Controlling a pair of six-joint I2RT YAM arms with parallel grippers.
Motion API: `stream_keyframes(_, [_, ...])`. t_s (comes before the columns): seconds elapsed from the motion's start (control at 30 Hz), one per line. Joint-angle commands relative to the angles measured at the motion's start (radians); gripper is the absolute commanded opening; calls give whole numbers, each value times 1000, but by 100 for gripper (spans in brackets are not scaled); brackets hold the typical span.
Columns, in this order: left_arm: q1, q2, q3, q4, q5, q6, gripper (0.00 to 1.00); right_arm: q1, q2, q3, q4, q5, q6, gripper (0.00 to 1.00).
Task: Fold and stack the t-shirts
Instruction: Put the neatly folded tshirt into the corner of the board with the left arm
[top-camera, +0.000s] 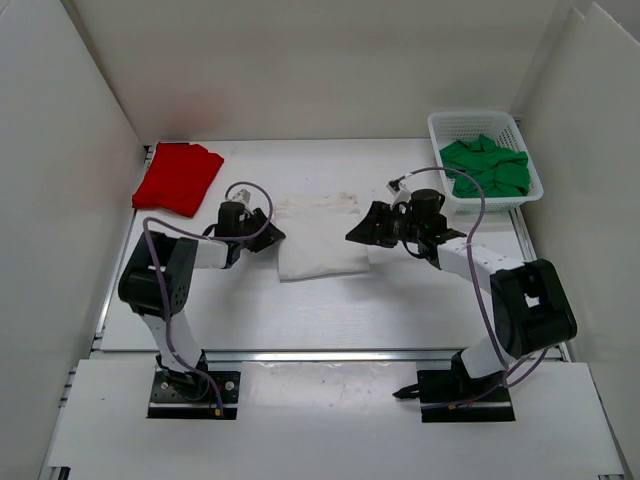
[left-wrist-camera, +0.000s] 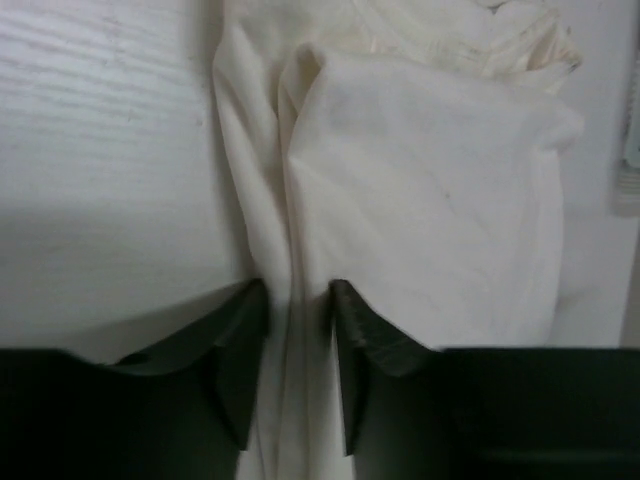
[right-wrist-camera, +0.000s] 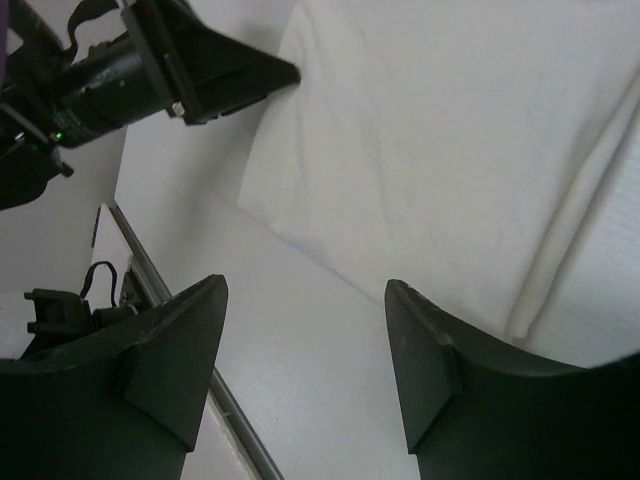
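The white t-shirt (top-camera: 318, 238) lies as a partly folded rectangle mid-table. My left gripper (top-camera: 272, 232) is at its left edge. In the left wrist view the gripper (left-wrist-camera: 298, 290) stands part open, with a loose fold of the white t-shirt (left-wrist-camera: 430, 190) running between its fingers. My right gripper (top-camera: 352, 234) is at the shirt's right side. In its wrist view the gripper (right-wrist-camera: 305, 285) is wide open over bare table, the white t-shirt (right-wrist-camera: 420, 130) just beyond its tips. The red t-shirt (top-camera: 175, 178) lies folded at the back left. The green t-shirt (top-camera: 487, 167) is bunched in the basket.
A white mesh basket (top-camera: 472, 114) stands at the back right and holds the green shirt. White walls close in the table on the left, back and right. A metal rail (top-camera: 330, 355) runs along the near edge. The left arm's gripper (right-wrist-camera: 200, 70) shows in the right wrist view.
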Motion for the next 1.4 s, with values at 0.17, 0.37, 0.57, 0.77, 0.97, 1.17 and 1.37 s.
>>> stream_keyframes(0.17, [-83,173,147,51,99,-94,0,-38,-118,-93,93,-15,-6,61])
stream_keyframes(0.37, [-128,234,579,-185,79,-34,0,-92,-150,-171,145,-66,38,60])
stream_keyframes(0.57, [24,291,1011,-408,130,-27,0,-118,-216,-231,135,-74,45,60])
stream_keyframes(0.77, [340,202,977,-387,152,-62,0,-98,-189,-213,119,-89,32,61])
stream_keyframes(0.97, [584,37,508,-70,98,-258,93,-41,-137,-204,107,-109,17,60])
stream_keyframes(1.17, [662,-74,235,61,58,-339,99,11,-144,-211,69,-49,-18,65])
stream_keyframes(1.37, [647,-224,138,31,-46,-324,99,28,-169,-218,64,2,-20,67])
